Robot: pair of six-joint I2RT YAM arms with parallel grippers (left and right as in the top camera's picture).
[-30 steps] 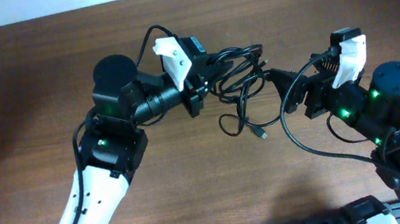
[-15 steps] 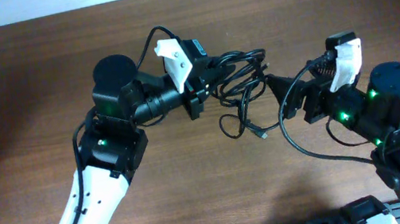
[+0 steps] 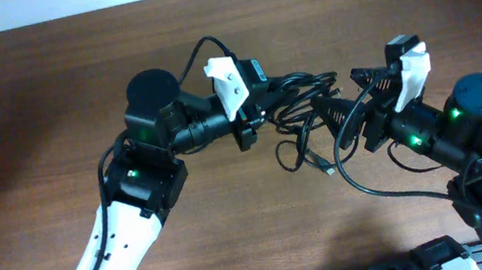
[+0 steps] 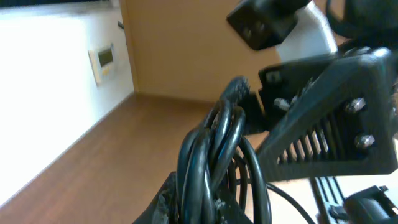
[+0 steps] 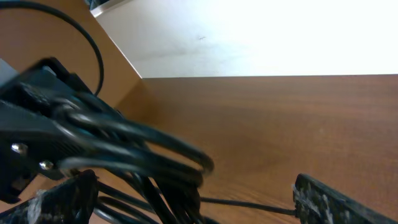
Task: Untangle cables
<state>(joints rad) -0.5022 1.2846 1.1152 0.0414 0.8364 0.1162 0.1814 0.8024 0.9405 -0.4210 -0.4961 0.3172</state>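
The cables (image 3: 298, 99) are a bundle of thin black loops held above the table between the two arms. A loose end with a small plug (image 3: 327, 170) hangs down toward the table. My left gripper (image 3: 261, 105) is shut on the bundle's left side; in the left wrist view the cables (image 4: 211, 155) rise out of its jaws (image 4: 208, 208). My right gripper (image 3: 341, 105) is wide open, with a finger on each side of the bundle's right end. In the right wrist view the loops (image 5: 155, 158) lie between its spread fingers (image 5: 196, 202), untouched.
The brown wooden table (image 3: 40, 89) spreads around both arms. A thicker black arm wire (image 3: 365, 183) loops below the right gripper. The right gripper's finger frame (image 4: 329, 124) fills the right side of the left wrist view.
The left gripper has carried the bundle slightly to the right. The right gripper has moved in toward the bundle and now has its fingers spread around the right end.
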